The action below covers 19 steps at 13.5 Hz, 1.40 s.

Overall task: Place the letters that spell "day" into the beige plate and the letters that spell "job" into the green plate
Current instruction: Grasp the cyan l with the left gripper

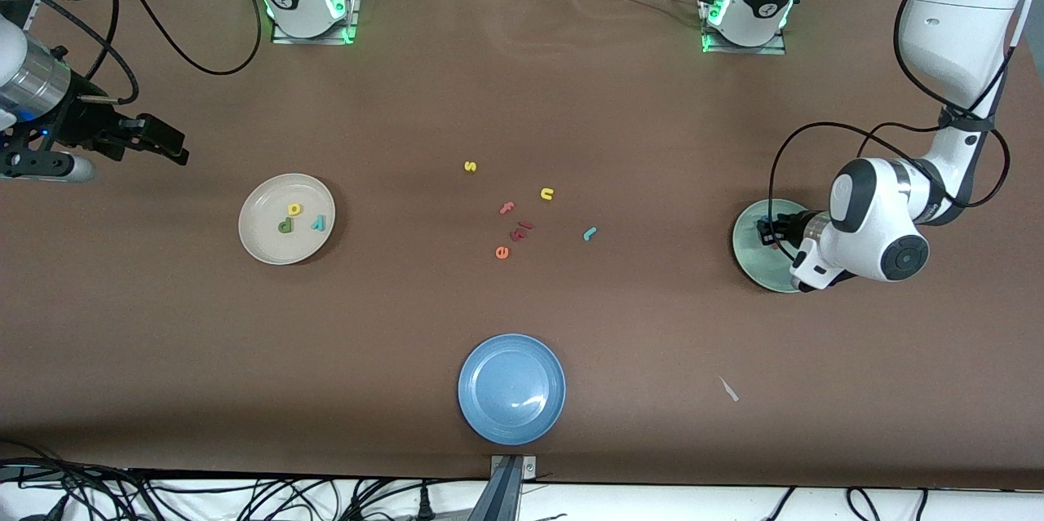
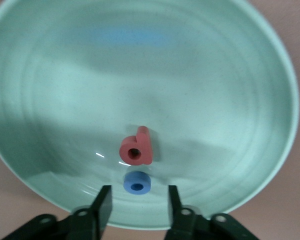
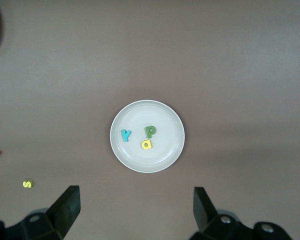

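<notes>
My left gripper (image 2: 137, 202) hangs low over the round pale-green plate (image 2: 225, 90), jaws apart with nothing between them. The salmon-red foam b (image 2: 136, 147) and blue foam ring o (image 2: 137, 183) lie inside. The teal foam j (image 1: 590, 234) waits mid-table, so "job" looks one short. The round beige plate (image 3: 167, 150) holds olive d (image 3: 150, 131), yellow a (image 3: 147, 144), teal y (image 3: 126, 134). My right gripper (image 3: 135, 207) idles high above it, jaws wide apart.

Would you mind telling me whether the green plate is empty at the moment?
Not empty. In the left wrist view, the green plate holds the salmon-red b and the blue o.
</notes>
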### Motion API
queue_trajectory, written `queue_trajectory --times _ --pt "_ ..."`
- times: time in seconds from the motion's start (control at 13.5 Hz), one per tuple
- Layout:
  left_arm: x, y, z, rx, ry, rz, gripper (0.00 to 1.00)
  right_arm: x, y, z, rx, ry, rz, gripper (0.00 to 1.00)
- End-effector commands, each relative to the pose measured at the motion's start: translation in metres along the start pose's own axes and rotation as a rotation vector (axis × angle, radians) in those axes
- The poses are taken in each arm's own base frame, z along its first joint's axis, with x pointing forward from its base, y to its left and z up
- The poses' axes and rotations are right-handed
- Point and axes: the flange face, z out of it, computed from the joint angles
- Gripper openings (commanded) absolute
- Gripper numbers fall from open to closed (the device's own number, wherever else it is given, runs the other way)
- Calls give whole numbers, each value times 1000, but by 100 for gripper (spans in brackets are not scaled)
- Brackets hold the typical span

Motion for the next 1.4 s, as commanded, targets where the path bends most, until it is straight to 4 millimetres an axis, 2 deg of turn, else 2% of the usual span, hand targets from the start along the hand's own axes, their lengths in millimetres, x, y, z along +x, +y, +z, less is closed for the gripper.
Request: queue_trajectory --times 0.0,0.3,0.44,0.52,0.74,1.04,1.18,1.33 --pt "-6 6 -27 6 51 37 86 -1 2 -7 -2 11 -13 100" --pt "-36 66 -52 -19 91 109 86 -1 1 -7 -2 13 -14 100" --pt "-56 109 -57 -41 119 126 86 -1 1 -6 -1 10 -14 100" --pt "-69 137 -55 -56 136 131 86 -1 0 -6 -1 10 -15 100" --pt "-104 208 -28 -66 181 122 86 -1 0 -6 1 8 -15 100" --pt "-146 283 15 -86 212 88 78 -1 0 -6 1 8 -15 100" --pt "-160 307 26 -108 250 89 78 -1 -1 -6 2 8 -15 100" --pt "-159 318 42 -66 293 110 78 -1 -1 -6 3 6 -15 100"
